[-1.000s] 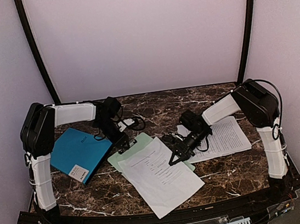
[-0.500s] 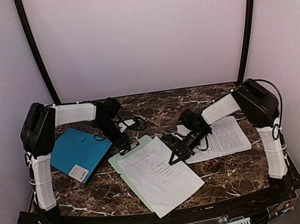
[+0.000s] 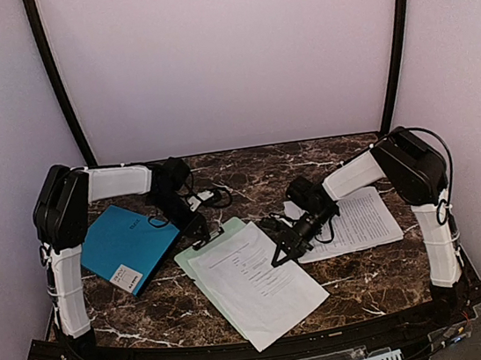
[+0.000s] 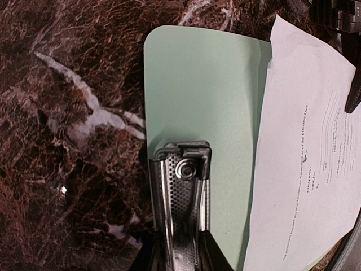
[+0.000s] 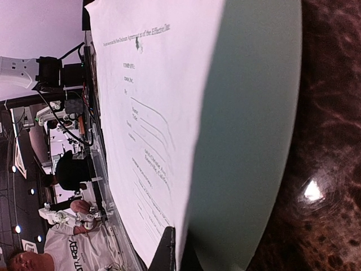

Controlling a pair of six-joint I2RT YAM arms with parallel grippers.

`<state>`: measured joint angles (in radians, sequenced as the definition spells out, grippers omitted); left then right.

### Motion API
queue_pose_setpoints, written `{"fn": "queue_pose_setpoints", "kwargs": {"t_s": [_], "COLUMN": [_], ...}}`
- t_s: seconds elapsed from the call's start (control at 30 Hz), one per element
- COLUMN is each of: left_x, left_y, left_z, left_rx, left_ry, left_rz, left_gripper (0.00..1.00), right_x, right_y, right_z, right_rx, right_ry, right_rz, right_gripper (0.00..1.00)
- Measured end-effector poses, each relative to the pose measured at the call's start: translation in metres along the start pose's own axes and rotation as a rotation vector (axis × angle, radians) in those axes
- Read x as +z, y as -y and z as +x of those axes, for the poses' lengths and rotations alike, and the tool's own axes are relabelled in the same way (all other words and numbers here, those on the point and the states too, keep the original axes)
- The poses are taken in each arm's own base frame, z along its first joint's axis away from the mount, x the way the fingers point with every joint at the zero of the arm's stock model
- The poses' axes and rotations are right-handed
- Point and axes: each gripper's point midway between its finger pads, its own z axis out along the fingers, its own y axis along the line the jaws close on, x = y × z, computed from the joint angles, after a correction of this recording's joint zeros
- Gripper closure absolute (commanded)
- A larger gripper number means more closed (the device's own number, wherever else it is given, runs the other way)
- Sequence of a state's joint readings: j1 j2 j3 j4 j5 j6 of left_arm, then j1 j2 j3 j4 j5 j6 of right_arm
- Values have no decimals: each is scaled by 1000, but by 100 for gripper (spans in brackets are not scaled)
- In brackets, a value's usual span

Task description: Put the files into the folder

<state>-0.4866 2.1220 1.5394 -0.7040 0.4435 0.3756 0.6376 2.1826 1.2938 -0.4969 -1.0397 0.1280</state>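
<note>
The teal folder lies shut at the left of the table. One file, a white sheet with short text blocks, lies askew on the pale green clipboard. My left gripper is shut on the clipboard's metal clip, one finger on each side of it. At the sheet's right edge my right gripper is shut on the paper, and that edge is lifted off the board. The other file, a densely printed sheet, lies flat at the right.
Black cables loop from the left gripper above the marble table. A dark curved frame and pale walls close in the back and sides. The sheet's near corner reaches close to the table's front edge.
The left jaws have narrowed onto the metal clip. The clipboard's top end and the sheet have shifted only slightly. The right arm has hardly moved.
</note>
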Motion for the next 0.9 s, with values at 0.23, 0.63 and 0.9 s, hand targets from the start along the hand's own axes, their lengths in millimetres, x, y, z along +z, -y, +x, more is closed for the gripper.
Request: {"fn": "queue_pose_setpoints", "kwargs": {"t_s": [0.23,0.63,0.9], "left_x": [-1,0,0], "left_y": [1,2,1], "left_z": [-1,-2,-2], "left_rx": [-29,-56,-64], "left_ry": [17,33,32], "left_rz": [39,87,88], "left_gripper": [99,99,99], "right_x": [3,4,3], "right_y": [-1,0,-2], "right_z": [3,5,-5], "right_rx": [-5,-2,-6], "right_ry": [-11,-26,-24], "right_rz": [5,28,45], "right_gripper": [100,100,100]}}
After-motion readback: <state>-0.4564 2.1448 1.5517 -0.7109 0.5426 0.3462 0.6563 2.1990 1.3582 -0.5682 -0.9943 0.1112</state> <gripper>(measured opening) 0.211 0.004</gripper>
